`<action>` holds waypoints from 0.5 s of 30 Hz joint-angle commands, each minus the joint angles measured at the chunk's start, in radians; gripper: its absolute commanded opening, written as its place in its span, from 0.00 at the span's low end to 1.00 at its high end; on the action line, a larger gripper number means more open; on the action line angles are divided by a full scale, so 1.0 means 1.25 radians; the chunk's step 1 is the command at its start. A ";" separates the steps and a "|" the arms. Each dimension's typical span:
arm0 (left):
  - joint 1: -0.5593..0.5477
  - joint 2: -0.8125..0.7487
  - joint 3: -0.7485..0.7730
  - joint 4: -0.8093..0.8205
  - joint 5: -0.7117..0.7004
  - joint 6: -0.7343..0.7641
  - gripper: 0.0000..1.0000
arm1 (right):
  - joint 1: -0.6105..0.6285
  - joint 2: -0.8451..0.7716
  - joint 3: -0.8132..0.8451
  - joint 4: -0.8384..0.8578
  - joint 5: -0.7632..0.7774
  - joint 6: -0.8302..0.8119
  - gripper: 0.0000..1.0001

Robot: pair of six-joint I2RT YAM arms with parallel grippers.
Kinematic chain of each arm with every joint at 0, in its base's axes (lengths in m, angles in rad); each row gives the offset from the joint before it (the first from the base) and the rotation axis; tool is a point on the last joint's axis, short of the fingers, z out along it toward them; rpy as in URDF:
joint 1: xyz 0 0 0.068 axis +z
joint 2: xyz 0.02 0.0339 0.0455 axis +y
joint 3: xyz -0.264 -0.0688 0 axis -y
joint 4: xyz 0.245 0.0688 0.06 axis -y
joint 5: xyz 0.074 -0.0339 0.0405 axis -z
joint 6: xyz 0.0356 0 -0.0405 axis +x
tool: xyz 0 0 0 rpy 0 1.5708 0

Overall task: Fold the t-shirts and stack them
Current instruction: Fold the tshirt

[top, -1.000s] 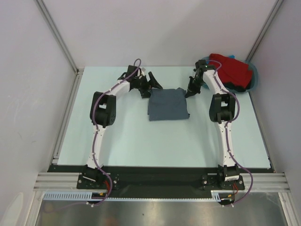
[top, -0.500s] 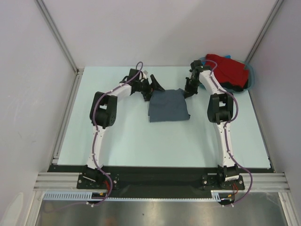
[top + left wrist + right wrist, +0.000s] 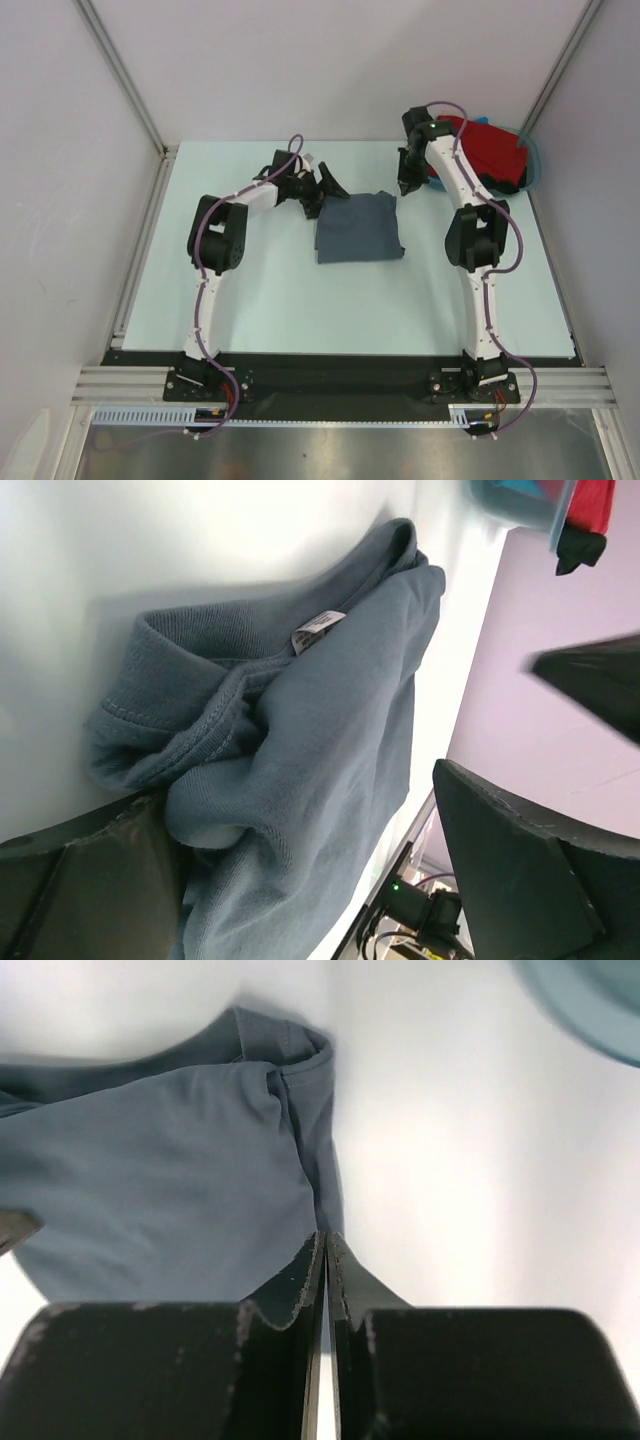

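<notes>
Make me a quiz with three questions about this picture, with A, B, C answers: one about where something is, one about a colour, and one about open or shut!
1. Where is the red t-shirt?
A. In the teal tub. B. On the floor. C. Hanging on the wall.
2. What colour is the folded t-shirt on the table?
A. Yellow. B. Grey. C. White.
3. How is the left gripper?
A. Shut tight. B. Holding the red t-shirt. C. Wide open.

Answers:
1 A: red cloth heaps out of the tub at the far right corner.
2 B: it looks slate grey in every view.
3 C: its fingers stand far apart in the wrist view.
</notes>
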 commanded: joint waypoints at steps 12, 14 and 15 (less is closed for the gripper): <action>-0.007 -0.016 0.045 -0.203 -0.016 0.112 0.08 | -0.034 -0.146 -0.016 -0.018 0.059 -0.012 0.14; -0.001 -0.026 0.020 -0.219 -0.031 0.127 0.00 | -0.037 -0.150 -0.015 -0.018 0.058 -0.012 0.14; 0.002 -0.044 0.007 -0.215 -0.036 0.137 0.00 | -0.039 -0.153 -0.015 -0.014 0.053 -0.011 0.15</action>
